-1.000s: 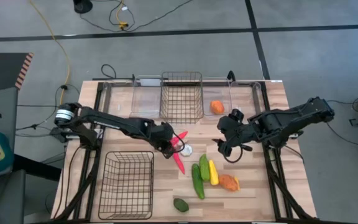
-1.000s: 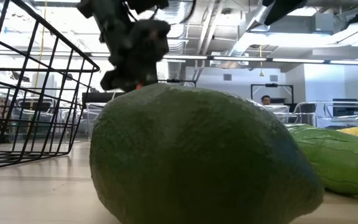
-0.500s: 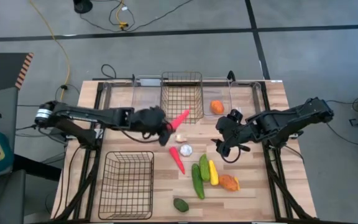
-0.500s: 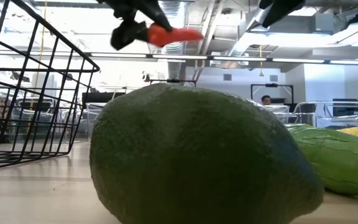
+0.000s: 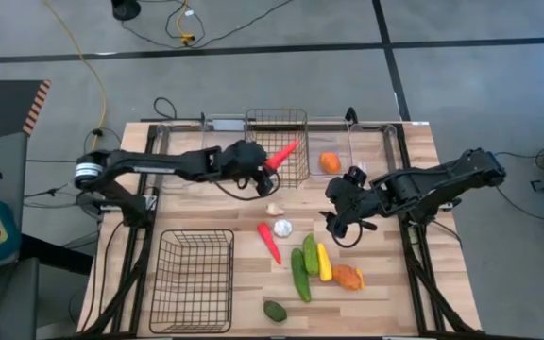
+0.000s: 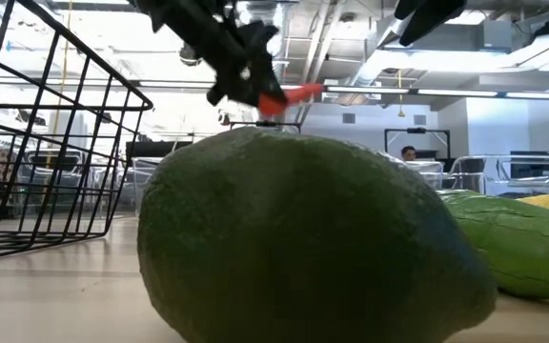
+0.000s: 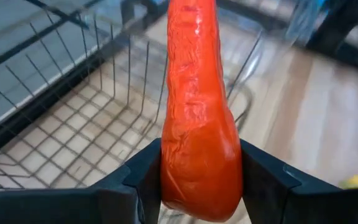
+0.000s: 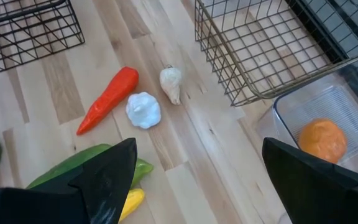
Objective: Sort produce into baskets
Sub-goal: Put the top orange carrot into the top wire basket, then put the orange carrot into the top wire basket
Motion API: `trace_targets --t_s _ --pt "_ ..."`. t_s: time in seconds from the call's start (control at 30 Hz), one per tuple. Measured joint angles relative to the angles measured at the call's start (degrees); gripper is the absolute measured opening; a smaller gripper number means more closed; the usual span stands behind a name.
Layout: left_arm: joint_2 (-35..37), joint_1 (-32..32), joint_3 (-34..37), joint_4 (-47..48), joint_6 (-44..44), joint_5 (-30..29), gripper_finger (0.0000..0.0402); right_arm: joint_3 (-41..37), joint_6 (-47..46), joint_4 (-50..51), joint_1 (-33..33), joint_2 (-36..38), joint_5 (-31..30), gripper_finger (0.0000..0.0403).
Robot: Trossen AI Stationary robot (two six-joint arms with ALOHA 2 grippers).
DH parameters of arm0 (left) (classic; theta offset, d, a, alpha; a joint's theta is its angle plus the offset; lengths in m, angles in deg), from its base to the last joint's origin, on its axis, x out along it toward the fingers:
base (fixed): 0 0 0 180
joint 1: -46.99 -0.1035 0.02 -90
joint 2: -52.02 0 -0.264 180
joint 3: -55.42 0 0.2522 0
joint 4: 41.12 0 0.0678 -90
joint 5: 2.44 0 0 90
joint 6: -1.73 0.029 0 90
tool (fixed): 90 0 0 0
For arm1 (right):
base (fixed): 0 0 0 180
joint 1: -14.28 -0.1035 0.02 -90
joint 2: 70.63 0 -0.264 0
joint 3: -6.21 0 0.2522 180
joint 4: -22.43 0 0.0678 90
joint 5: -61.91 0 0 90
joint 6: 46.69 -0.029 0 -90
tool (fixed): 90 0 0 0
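Observation:
My left gripper (image 5: 266,164) is shut on a red-orange carrot (image 5: 284,153) above the far wire basket (image 5: 277,118); it also shows in the low view (image 6: 255,90). My right gripper (image 5: 336,219) is open and empty, hovering right of the loose produce. On the table lie a second carrot (image 5: 269,242), two white garlics (image 5: 282,228) (image 5: 274,209), two green cucumbers (image 5: 299,274) (image 5: 310,253), a yellow squash (image 5: 324,262), an orange fruit (image 5: 348,277) and a dark green avocado (image 5: 275,311). Another orange fruit (image 5: 330,162) lies in a clear bin. My left gripper pinches the carrot's thick end (image 7: 197,180) between its two fingers (image 7: 143,174), one on each side. The fingers come slanting down from the table's left and lie along the carrot. The carrot juts out past the fingertips, its pointed tip (image 5: 296,145) over the basket, lifted clear.
A larger wire basket (image 5: 194,280) stands at the near left. Clear bins (image 5: 223,146) (image 5: 366,142) flank the far basket along the far edge. Bare wood lies between the two arms and near the right edge.
My left gripper has lifted one carrot off the table and carried it up and toward the far edge, over the far basket. The carrot has turned so its tip points far-right. The second carrot has stayed on the table.

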Motion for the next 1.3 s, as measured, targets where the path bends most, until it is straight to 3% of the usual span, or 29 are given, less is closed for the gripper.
trace_targets --t_s 0.37,0.57,0.87,1.17,1.3 --pt "-6.4 -3.7 -0.2 -0.3 3.0 0.7 0.0165 0.0 0.0 -0.2 0.4 -0.4 0.0 0.0374" --pt "-6.3 -4.5 -0.2 -0.5 3.9 -3.2 0.0196 0.0 0.0 -0.2 0.3 -0.4 0.0 0.0374" --pt "-6.1 -5.0 -0.2 -0.6 2.4 -3.9 0.0232 0.0 0.0 -0.2 0.3 -0.4 0.0 0.0374" --pt "-6.1 -5.0 -0.2 -0.6 1.0 -1.3 0.0233 0.0 0.0 -0.2 0.3 -0.4 0.0 0.0374" --pt "-6.1 -5.0 -0.2 -0.6 0.5 3.0 0.0233 0.0 0.0 -0.2 0.3 -0.4 0.0 0.0374"
